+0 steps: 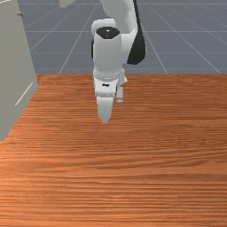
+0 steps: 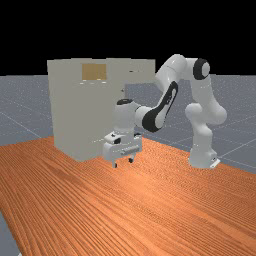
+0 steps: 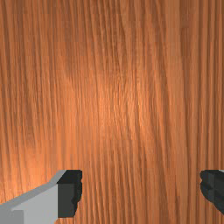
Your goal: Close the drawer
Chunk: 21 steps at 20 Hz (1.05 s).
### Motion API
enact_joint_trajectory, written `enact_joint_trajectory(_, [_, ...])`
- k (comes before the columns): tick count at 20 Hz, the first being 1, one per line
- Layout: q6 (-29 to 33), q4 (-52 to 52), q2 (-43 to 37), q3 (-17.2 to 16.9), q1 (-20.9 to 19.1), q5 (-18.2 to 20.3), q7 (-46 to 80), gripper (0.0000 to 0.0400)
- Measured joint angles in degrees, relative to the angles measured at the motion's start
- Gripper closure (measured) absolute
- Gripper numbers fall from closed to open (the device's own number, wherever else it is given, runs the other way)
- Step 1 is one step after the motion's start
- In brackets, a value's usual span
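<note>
Wood table point(image 2: 150, 205). Cabinet point(image 2: 75, 110) stands on it, far view's left. Arm point(image 2: 202, 92) reaches over from far view's right. Drawer point(image 2: 142, 72) is open, sticking out high on the cabinet toward far view's right. Gripper point(image 2: 123, 163) open, fingers wide apart, above table, on cabinet's near side.
</note>
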Motion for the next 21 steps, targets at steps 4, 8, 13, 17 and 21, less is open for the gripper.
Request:
enact_joint_trajectory(4, [0.0,0.0,0.0,0.0,0.0,0.0,0.0,0.0346])
enact_joint_trajectory(8, [1.7,-3.8,-9.5,-0.1,0.1,-0.2,0.2,0.0393])
enact_joint_trajectory(13, [-13.5,-3.6,-22.0,-0.1,0.2,-0.7,-0.1,0.0399])
enact_joint_trajectory(17, [-15.3,-20.8,-40.3,-2.2,0.1,-1.7,-7.5,0.04])
enact_joint_trajectory(21, [-21.3,0.8,-22.3,-16.9,-6.5,6.1,-61.3,0.04])
